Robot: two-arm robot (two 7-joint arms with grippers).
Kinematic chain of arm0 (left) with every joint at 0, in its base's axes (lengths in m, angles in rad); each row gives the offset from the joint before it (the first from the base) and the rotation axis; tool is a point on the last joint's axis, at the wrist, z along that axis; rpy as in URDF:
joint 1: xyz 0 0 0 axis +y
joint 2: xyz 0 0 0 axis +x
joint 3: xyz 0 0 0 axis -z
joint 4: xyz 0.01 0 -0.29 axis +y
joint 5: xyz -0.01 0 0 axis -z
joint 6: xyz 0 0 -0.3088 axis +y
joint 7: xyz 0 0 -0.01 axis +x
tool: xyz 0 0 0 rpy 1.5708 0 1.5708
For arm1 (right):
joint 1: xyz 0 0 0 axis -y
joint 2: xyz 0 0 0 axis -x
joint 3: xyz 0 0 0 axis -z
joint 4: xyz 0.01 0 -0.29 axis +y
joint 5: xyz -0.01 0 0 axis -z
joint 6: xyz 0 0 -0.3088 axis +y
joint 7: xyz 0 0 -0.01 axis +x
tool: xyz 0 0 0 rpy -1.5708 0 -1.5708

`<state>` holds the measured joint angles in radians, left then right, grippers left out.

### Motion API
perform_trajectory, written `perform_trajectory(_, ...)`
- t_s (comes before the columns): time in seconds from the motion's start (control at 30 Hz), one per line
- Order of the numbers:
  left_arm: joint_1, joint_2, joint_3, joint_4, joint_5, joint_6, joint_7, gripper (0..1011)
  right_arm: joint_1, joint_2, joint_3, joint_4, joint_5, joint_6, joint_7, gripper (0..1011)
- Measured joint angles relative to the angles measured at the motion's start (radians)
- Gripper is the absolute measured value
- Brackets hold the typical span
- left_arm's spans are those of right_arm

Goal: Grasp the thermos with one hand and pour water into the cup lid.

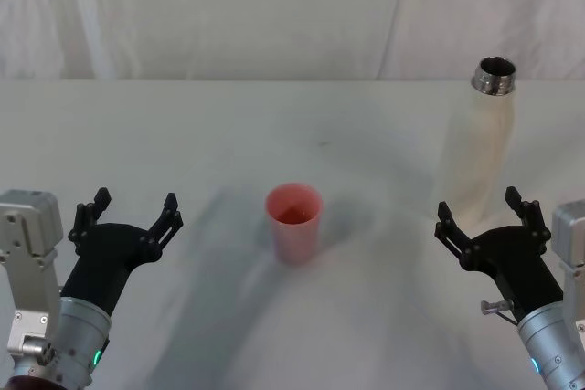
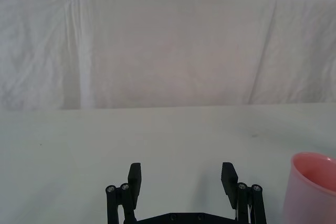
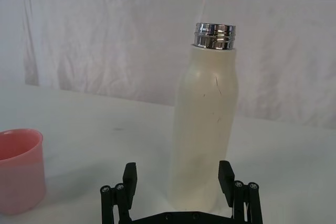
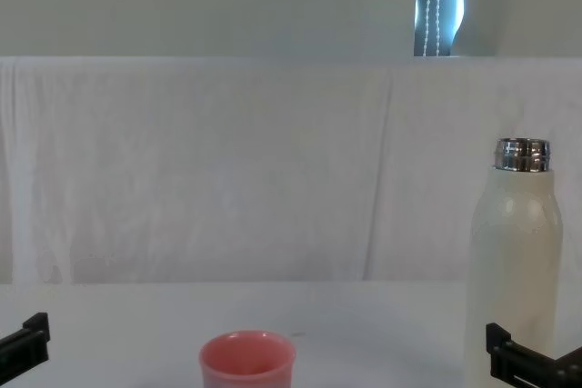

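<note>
Your right gripper [image 1: 484, 214] sits low over the white desk [image 1: 228, 134] at the near right, with its two black fingers spread wide and holding nothing. The thermos [image 1: 478, 148] stands upright just beyond it, at the right side of the desk, its steel neck uncapped and facing up. From the right wrist view you see the thermos [image 3: 205, 124] directly ahead of the open fingers [image 3: 226, 181], its base rising between them but not touching either one. The pink cup lid [image 1: 293, 222] stands upright near the middle of the desk, mouth up, well apart from the thermos and off to its left. Your left gripper [image 1: 128, 216] rests at the near left, also spread open and empty, with the cup lid [image 2: 310, 187] off to one side of it. A white cloth [image 4: 227, 170] hangs behind the desk.
</note>
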<state>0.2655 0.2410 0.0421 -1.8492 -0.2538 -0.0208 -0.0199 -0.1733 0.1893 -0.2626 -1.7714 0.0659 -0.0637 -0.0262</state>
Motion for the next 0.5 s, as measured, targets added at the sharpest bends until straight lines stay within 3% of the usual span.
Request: perform_trajectory(0.5, 0.000, 0.000, 0.000, 0.000, 0.000, 0.000, 0.000, 1001, 0.000, 0.000, 0.000, 0.000, 0.000, 0.000, 0.000, 1002)
